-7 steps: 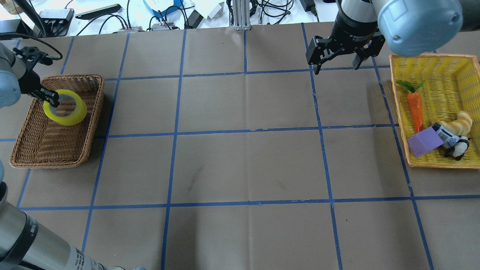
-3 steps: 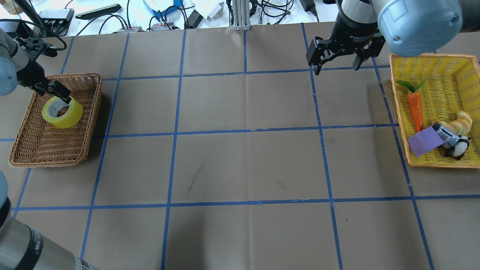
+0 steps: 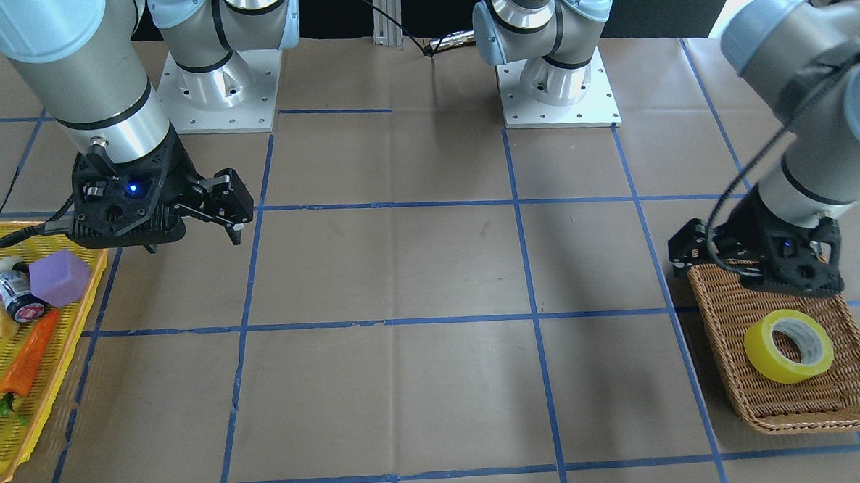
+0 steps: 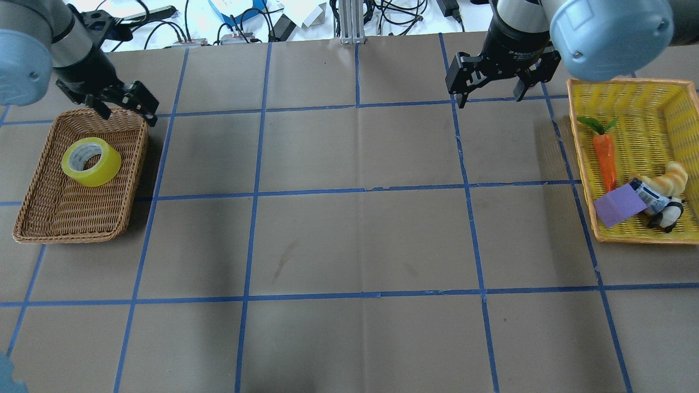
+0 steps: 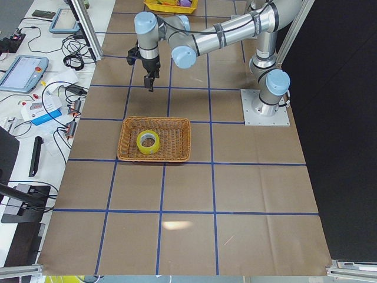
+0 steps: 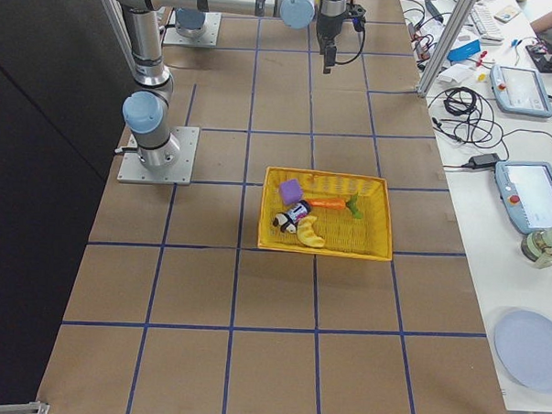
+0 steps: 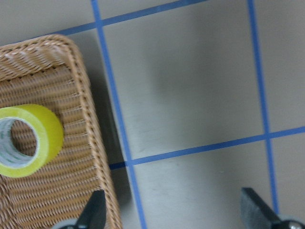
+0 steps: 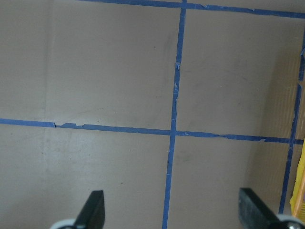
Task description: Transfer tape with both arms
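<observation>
The yellow tape [image 4: 91, 161] lies flat in the brown wicker basket [image 4: 33, 218] at the table's left end. It also shows in the front view [image 3: 789, 345] and in the left wrist view [image 7: 28, 140]. My left gripper [image 4: 126, 115] is open and empty. It hangs above the basket's far right corner, apart from the tape. Its fingers [image 7: 93, 212] frame the basket's rim in the wrist view. My right gripper [image 4: 490, 98] is open and empty. It hovers over bare table next to the yellow basket [image 4: 628, 82].
The yellow basket holds a carrot [image 4: 605, 158], a purple block [image 4: 620, 206], a croissant [image 4: 669, 177] and a small panda toy [image 4: 663, 218]. Cables and devices lie beyond the table's far edge. Blue tape lines grid the brown table.
My left gripper let go of the tape, which now rests in the wicker basket. The gripper rose and moved to the basket's far right corner. The right arm has barely moved.
</observation>
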